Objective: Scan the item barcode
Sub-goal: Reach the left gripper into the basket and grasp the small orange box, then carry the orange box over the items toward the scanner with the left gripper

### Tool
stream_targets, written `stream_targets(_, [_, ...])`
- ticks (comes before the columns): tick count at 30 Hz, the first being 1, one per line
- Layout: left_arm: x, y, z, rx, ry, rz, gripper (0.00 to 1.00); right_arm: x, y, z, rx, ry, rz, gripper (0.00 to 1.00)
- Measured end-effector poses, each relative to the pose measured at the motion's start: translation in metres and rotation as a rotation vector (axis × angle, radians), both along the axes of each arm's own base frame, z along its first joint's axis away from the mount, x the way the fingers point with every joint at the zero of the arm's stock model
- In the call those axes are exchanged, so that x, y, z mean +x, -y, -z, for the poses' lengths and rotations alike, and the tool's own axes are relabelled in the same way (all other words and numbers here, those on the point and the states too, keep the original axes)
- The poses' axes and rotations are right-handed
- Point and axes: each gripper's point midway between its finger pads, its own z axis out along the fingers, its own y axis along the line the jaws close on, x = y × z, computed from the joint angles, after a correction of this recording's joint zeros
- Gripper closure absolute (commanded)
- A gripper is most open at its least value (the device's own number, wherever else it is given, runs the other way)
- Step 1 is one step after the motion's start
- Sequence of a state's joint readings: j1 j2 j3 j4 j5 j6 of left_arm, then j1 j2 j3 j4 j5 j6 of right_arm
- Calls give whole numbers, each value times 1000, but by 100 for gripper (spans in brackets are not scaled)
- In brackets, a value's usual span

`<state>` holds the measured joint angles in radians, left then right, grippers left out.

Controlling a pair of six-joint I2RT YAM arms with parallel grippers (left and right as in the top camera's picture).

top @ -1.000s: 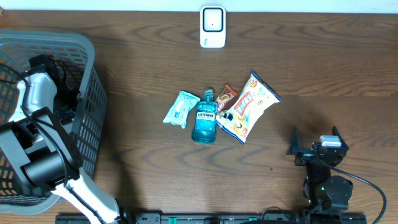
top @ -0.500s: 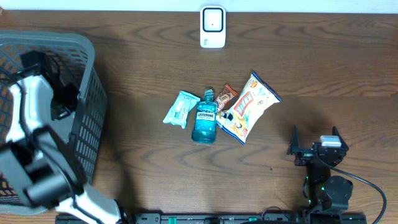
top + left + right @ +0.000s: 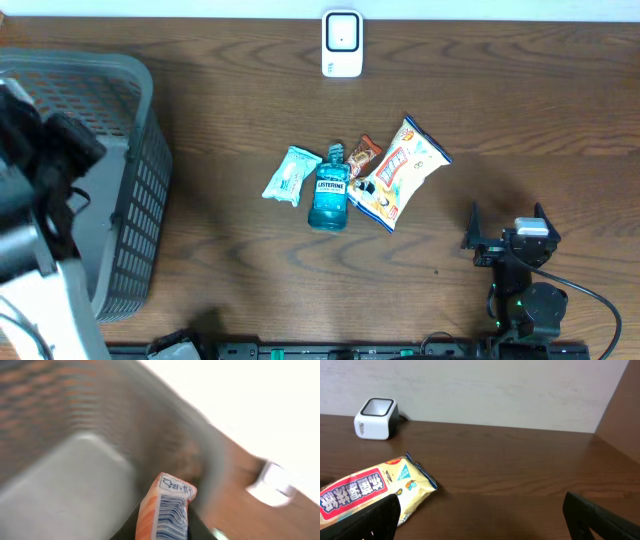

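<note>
1. Left gripper (image 3: 162, 532): nearly closed, pinching the lower end of an orange and white flat packet (image 3: 166, 510) between dark fingers.
2. Packet: upright in the grip, printed barcode facing the left wrist camera, raised above the grey plastic mesh basket (image 3: 140, 200) at the table's left end. Heavy motion blur in that view.
3. Overhead: left arm (image 3: 40, 200) blurred over the basket; packet not made out there.
4. Right gripper (image 3: 480, 522): spread wide, nothing between the fingers, at the near right of the dark brown wooden table (image 3: 250, 280).
5. White boxy barcode scanner (image 3: 342, 43): far edge, centre, well apart from both grippers.
6. Mid-table cluster: pale green soft wipes pack (image 3: 291, 175), blue clear mouthwash bottle (image 3: 329, 195), small brown snack bar wrapper (image 3: 365, 155), yellow and white crisp bag (image 3: 402, 170). Wrapper touching the bag; wipes pack just beside the bottle.
</note>
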<state>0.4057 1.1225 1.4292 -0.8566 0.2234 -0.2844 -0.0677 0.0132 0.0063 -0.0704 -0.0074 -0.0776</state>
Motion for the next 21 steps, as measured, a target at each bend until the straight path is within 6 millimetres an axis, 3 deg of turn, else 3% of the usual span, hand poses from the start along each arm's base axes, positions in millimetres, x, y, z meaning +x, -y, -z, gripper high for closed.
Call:
stream_targets(3, [-6, 53, -15, -49, 55, 173, 92, 0, 0, 0, 0, 0, 0, 1])
stream_targets(11, [-11, 167, -8, -92, 12, 550, 92, 0, 0, 0, 0, 0, 0, 1])
stream_targets(16, [-9, 210, 12, -37, -62, 654, 92, 0, 0, 0, 0, 0, 0, 1])
stream_targets(21, [2, 243, 48, 33, -179, 692, 92, 0, 0, 0, 0, 0, 0, 1])
